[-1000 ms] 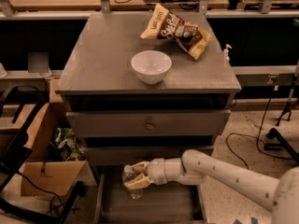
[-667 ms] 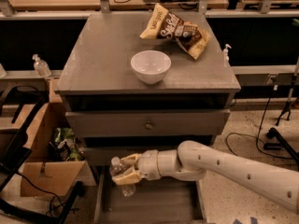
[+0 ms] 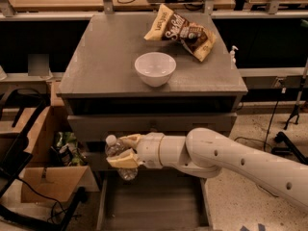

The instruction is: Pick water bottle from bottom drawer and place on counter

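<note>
At the lower left of the frame, an open cardboard box [image 3: 45, 184] is sitting on the floor beside the grey cabinet. Just to its right, at lower centre-left, the gripper [image 3: 118, 151] is clamping its two tan fingers [image 3: 125, 160] on the water bottle [image 3: 114, 148], one finger lying behind the ribbed body and one in front. The bottle is tilting, its white cap pointing to the upper left and its base to the lower right. It is hanging in front of the cabinet face and above the left rear part of the bottom drawer [image 3: 159, 206], which is standing pulled out at lower centre; the bottle appears to be apart from the drawer floor. Filling the upper half, the counter [image 3: 103, 57] is carrying a white bowl [image 3: 155, 68] near its middle and a crumpled snack bag [image 3: 182, 30] at its far edge, right of centre. A small pump-top dispenser [image 3: 233, 53] is standing just past the counter's right edge. The white arm [image 3: 236, 160] is reaching from the lower right edge toward the gripper.
</note>
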Controlling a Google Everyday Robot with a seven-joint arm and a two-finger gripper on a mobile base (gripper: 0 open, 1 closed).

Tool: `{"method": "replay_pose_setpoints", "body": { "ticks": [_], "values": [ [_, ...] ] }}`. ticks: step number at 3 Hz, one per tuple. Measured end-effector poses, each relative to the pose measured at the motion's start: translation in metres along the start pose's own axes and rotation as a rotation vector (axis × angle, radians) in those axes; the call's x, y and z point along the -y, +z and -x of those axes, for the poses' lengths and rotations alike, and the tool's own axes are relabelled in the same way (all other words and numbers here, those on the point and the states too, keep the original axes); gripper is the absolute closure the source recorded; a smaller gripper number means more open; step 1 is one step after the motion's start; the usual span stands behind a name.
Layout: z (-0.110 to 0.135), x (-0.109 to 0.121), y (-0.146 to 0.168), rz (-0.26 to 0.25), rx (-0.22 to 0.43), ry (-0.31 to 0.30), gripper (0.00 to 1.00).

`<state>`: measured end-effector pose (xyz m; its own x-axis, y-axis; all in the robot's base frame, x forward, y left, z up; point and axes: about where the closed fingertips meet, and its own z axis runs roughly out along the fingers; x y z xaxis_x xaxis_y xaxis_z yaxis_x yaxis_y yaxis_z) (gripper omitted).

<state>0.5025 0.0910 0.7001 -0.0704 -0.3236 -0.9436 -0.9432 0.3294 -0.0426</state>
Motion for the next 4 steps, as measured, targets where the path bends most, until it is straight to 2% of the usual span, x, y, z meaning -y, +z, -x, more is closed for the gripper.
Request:
{"method": "replay_pose_setpoints", "body": {
  "ticks": [1,2,3,4],
  "values": [
    [0.016,0.006,0.002,0.003,0.011,-0.002,1.0],
    [0.076,0.016,-0.011,-0.034,0.022,-0.014,1.0],
    [0.192,0.038,-0.031,-0.145,0.018,-0.076,1.0],
    [0.268,0.052,-0.037,-0.206,0.041,-0.131,1.0]
  ]
}}
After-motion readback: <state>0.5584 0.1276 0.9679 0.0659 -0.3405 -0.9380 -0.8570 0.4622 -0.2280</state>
